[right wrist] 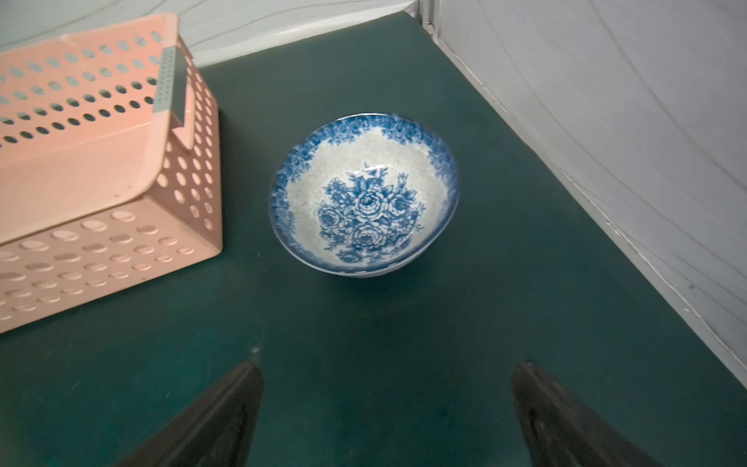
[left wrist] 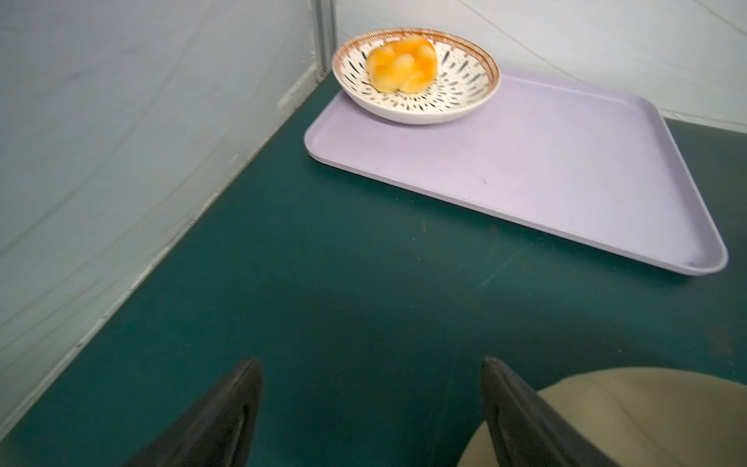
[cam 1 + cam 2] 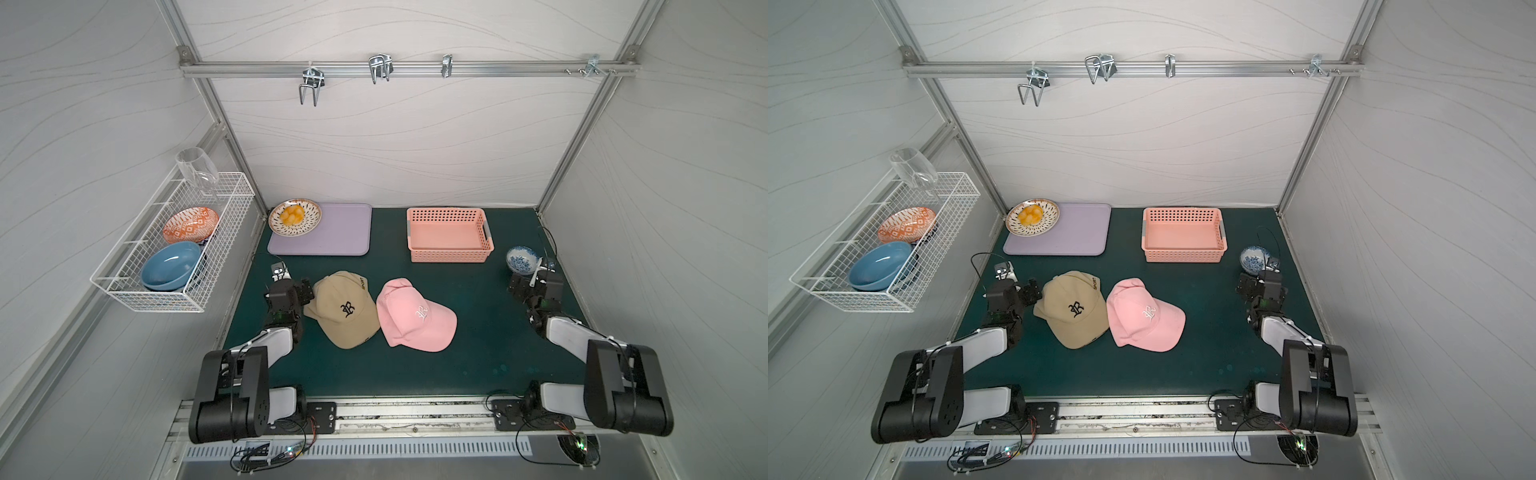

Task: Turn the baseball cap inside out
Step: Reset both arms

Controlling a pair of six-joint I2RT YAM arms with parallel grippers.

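Note:
Two baseball caps lie crown-up side by side mid-table in both top views: a tan cap [image 3: 345, 309] [image 3: 1073, 309] with a black emblem and a pink cap [image 3: 413, 316] [image 3: 1142, 316] with a white emblem, their edges touching. My left gripper [image 3: 301, 289] [image 3: 1030, 289] hovers open just left of the tan cap. In the left wrist view the left gripper [image 2: 370, 364] holds nothing, and the tan cap [image 2: 646, 416] sits right beside one finger [image 2: 509, 400]. My right gripper [image 3: 534, 279] [image 1: 388, 368] is open and empty at the far right, away from both caps.
A lilac tray [image 3: 340, 232] [image 2: 566, 174] carries a patterned dish [image 3: 312, 224] [image 2: 465, 101] of yellow food at the back left. A pink perforated basket [image 3: 451, 253] [image 1: 121, 250] stands at the back right. A blue floral bowl [image 3: 520, 257] [image 1: 364, 194] sits just ahead of the right gripper. A wire rack [image 3: 124, 286] with bowls hangs on the left wall.

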